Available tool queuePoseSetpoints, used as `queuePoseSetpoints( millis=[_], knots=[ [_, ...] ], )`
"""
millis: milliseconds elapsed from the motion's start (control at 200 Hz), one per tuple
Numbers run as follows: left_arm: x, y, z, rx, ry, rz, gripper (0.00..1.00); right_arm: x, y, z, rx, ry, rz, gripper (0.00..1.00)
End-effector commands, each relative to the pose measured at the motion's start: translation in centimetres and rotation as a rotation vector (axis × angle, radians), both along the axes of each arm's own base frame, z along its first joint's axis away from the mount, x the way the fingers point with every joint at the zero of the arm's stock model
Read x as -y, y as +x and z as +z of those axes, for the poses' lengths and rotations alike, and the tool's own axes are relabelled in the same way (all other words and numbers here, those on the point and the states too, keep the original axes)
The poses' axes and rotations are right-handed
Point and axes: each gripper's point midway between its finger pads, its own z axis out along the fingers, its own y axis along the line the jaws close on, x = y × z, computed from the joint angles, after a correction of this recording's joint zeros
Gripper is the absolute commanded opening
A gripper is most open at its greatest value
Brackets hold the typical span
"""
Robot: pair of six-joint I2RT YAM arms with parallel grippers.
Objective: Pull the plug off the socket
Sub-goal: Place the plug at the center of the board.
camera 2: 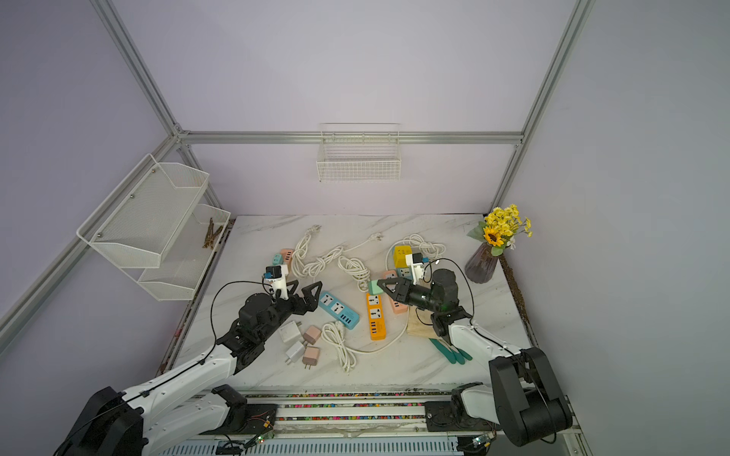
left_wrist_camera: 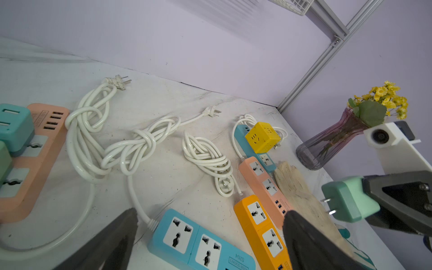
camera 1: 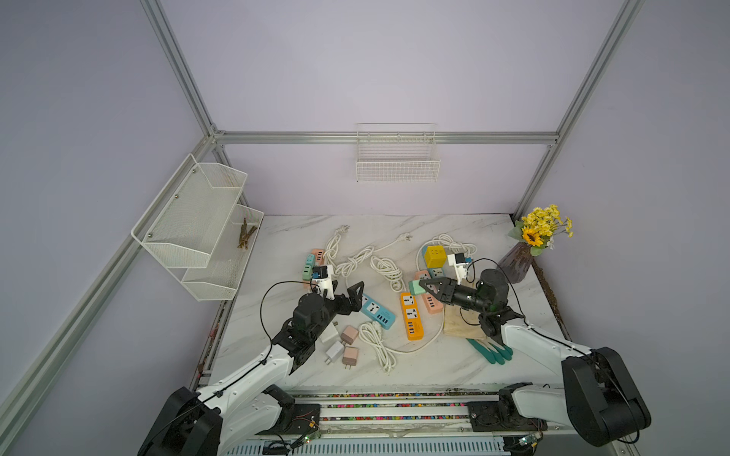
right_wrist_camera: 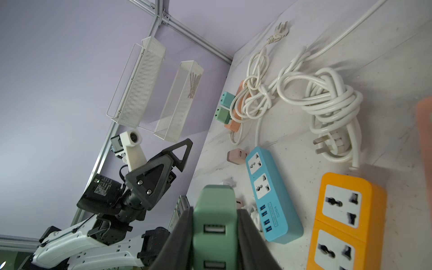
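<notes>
My right gripper (right_wrist_camera: 215,211) is shut on a mint-green plug (right_wrist_camera: 214,201) with two USB ports. It holds the plug in the air, and the two bare prongs show in the left wrist view, free of any socket (left_wrist_camera: 348,201). In both top views the plug (camera 1: 415,287) hangs just beyond the far end of the orange socket strip (camera 1: 411,316). My left gripper (camera 1: 345,294) stands open and empty over the far left end of the blue socket strip (left_wrist_camera: 201,243), touching nothing.
A pink strip (camera 1: 429,302) lies under the right gripper. Another pink strip with teal and green plugs (camera 1: 309,266) sits at the back left. Also on the table: knotted white cords (camera 1: 357,262), a yellow cube socket (camera 1: 434,256), loose chargers (camera 1: 349,335), a vase (camera 1: 515,266) and a cloth (camera 1: 460,323).
</notes>
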Motion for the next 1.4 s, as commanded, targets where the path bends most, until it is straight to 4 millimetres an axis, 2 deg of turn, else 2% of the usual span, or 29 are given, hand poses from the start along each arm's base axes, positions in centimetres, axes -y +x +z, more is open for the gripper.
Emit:
queuePoseSetpoints(
  millis=[0, 280, 390, 415, 595, 775, 915, 1115, 1395],
  knots=[
    [-1.1, 0.1, 0.8, 0.003, -0.116, 0.009, 1.0, -2.2, -0.7, 1.6, 0.063, 0.029, 0.057, 0.28],
    [-5.4, 0.0, 0.8, 0.0, -0.174, 0.145, 1.0, -8.7, -1.7, -0.8, 0.035, -0.052, 0.124, 0.28],
    [-7.3, -0.7, 1.2, 0.028, -0.172, 0.236, 1.0, -11.6, -2.1, -1.1, 0.032, -0.047, 0.164, 0.28],
    [-7.7, -0.9, 1.2, 0.037, -0.174, 0.255, 0.99, -12.5, -2.0, -2.1, 0.011, -0.059, 0.173, 0.28],
    [-10.2, -1.9, 1.4, 0.07, -0.193, 0.372, 1.0, -18.0, -2.4, -3.2, -0.001, -0.101, 0.237, 0.28],
    [-12.7, -2.1, -0.7, -0.008, -0.223, 0.537, 1.0, -23.0, -2.1, -5.1, -0.022, -0.17, 0.273, 0.3],
    [-13.6, -2.3, -1.3, -0.036, -0.236, 0.592, 1.0, -26.2, -1.8, -6.2, -0.029, -0.219, 0.294, 0.31],
    [-14.9, -3.0, -1.4, -0.037, -0.252, 0.663, 1.0, -29.4, -1.2, -8.3, -0.046, -0.305, 0.298, 0.33],
    [-15.5, -3.6, -1.2, -0.027, -0.272, 0.693, 1.0, -32.0, -0.8, -10.8, -0.07, -0.375, 0.31, 0.38]
  ],
)
